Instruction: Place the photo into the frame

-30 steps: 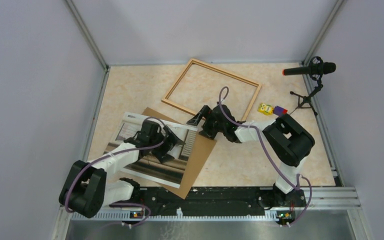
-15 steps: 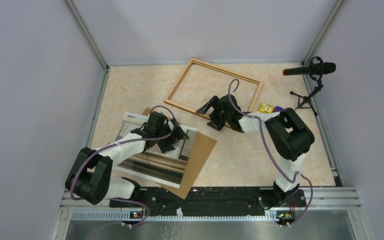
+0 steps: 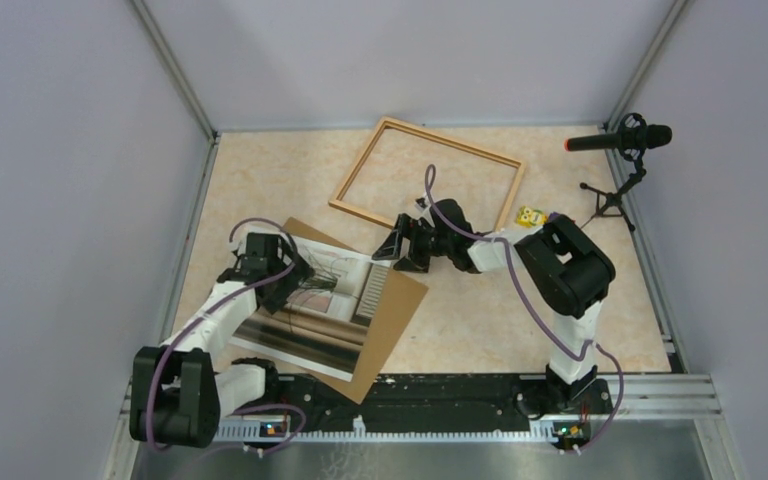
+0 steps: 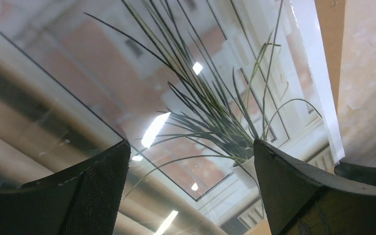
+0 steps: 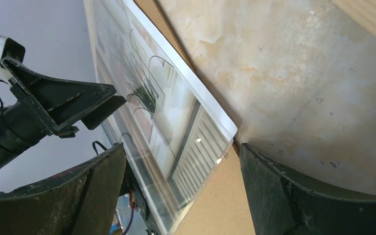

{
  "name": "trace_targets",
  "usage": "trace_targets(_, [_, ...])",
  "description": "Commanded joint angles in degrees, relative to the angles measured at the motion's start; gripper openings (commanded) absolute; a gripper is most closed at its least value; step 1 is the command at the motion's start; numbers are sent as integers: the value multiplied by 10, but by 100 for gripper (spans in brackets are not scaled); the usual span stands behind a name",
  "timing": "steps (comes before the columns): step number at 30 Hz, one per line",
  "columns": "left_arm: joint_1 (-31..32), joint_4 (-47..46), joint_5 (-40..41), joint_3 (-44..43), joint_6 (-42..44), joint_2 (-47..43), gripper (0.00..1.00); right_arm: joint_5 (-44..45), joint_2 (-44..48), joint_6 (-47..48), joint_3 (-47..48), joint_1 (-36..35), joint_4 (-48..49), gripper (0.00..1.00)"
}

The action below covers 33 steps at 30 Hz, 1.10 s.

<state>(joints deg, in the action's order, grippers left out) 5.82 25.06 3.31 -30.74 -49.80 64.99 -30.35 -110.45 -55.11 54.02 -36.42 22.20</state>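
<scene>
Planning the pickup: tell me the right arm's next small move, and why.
Likely ease the right gripper forward and shut it on the corner of the photo. Its jaws stand open on either side of that white-bordered corner, nothing is gripped yet, and the frame lies empty further back.

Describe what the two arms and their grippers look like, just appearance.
The left arm and right arm have white links, bulky black joint housings and a purple cable looping along each. The left gripper and right gripper are black, with broad wedge-shaped fingers finely textured inside. No markings show.
</scene>
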Motion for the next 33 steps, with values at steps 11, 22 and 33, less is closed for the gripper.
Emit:
trace_targets(11, [0, -71, -130, 71, -21, 68, 99, -25, -3, 20, 33, -18, 9, 84])
trace_targets(22, [0, -95, -140, 78, -16, 79, 99, -37, -11, -5, 51, -27, 24, 83])
trace_targets(33, [0, -101, -149, 73, -9, 79, 99, -34, 77, -53, 3, -29, 32, 81])
